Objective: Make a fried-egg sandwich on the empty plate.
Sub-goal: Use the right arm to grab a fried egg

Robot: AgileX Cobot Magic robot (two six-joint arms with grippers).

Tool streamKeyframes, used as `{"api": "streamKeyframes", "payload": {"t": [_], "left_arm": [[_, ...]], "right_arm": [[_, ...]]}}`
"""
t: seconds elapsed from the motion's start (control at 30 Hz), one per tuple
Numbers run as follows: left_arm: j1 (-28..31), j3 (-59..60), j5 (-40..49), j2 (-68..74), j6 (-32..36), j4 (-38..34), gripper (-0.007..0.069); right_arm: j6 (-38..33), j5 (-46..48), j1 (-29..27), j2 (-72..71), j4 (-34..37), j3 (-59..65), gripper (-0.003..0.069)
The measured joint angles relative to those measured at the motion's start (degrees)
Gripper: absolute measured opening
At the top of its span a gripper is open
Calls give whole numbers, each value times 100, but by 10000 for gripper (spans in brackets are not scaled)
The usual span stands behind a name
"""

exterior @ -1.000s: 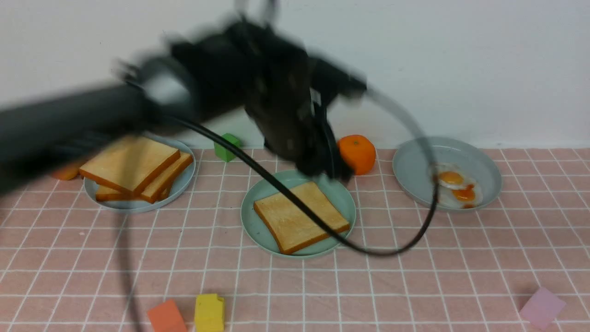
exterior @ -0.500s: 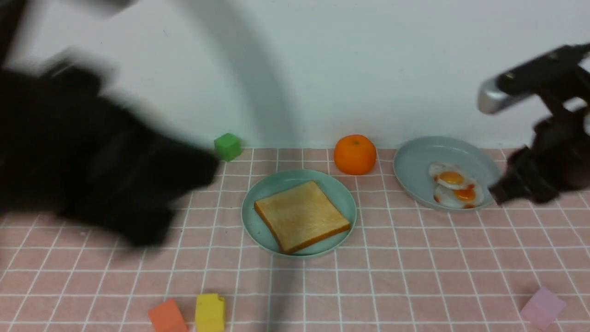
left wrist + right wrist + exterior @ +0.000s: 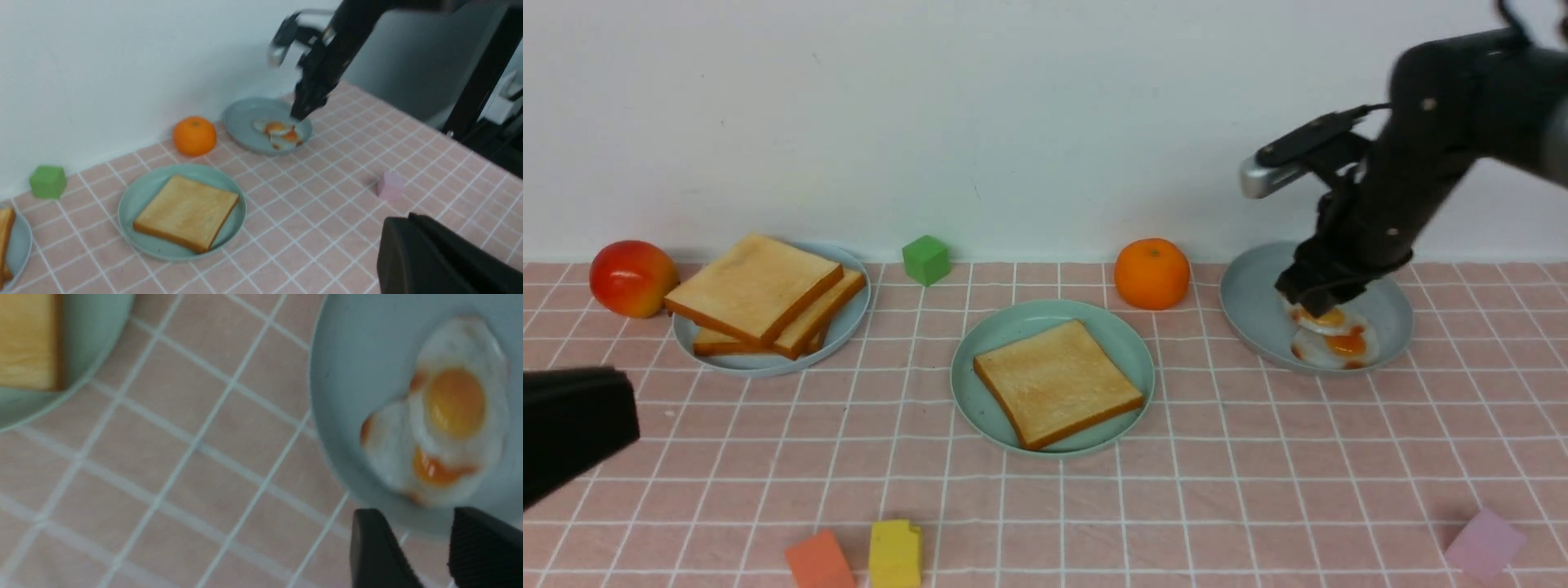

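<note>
In the front view, the toast slice [image 3: 1058, 382] is lying flat on the mint-green plate [image 3: 1013, 328] mid-bench [image 3: 1225, 490]. One corner is pointing toward the camera, and being square it is showing no long axis. Two overlapping fried eggs [image 3: 1333, 335] are sitting on the grey-blue plate [image 3: 1250, 298] at the right, the pair running far-left to near-right. The right tool [image 3: 1308, 296] is hovering just over the far egg. An orange [image 3: 1152, 273] is standing behind the gap between the plates, and bare cloth is lying open in front.

In the left wrist view, the left tool [image 3: 425, 253] is showing only as a dark block, so I cannot tell how it is set.

In the right wrist view, the right tool's fingers [image 3: 376, 551] are standing slightly spread, pinching nothing, by the grey-blue plate's rim.
</note>
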Motion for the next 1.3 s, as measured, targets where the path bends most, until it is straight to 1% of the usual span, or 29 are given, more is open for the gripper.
{"api": "streamKeyframes", "payload": {"t": [0.17, 0.23, 0.37, 0.5, 0.73, 0.8, 0.83, 0.9, 0.97, 1.03, 1.17, 1.27, 1.3], "left_arm": [[0, 0, -146, 15, -1, 0, -13], [0, 0, -164, 15, -6, 0, -13], [0, 0, -164, 15, -6, 0, -13], [0, 0, -164, 15, -6, 0, -13], [0, 0, -172, 15, -16, 0, -13], [0, 0, -172, 15, -16, 0, -13], [0, 0, -172, 15, -16, 0, -13], [0, 0, -172, 15, -16, 0, -13], [0, 0, -172, 15, -16, 0, -13], [0, 0, -172, 15, -16, 7, -13], [0, 0, -172, 15, -16, 25, -13], [0, 0, -172, 15, -16, 31, -13], [0, 0, -172, 15, -16, 37, -13]], "right_arm": [[-75, -324, 0, 555, -442, -245, 375], [-80, -555, 0, 708, -547, -266, 383], [-80, -842, 0, 951, -567, -286, 382], [-80, -913, 0, 1084, -601, -291, 375], [-80, -944, 0, 1215, -913, -303, 311], [-80, -968, 0, 1215, -982, -307, 260], [-80, -974, 0, 1215, -1021, -307, 248], [-80, -1003, 0, 1215, -1080, -307, 227], [-80, -1035, 0, 1215, -1133, -307, 223], [-80, -1047, 0, 1215, -1181, -307, 227], [-80, -1053, 0, 1215, -1186, -307, 273], [-80, -1053, 0, 1215, -1193, -307, 318], [-60, -1053, 0, 1215, -1219, -307, 344]]}}
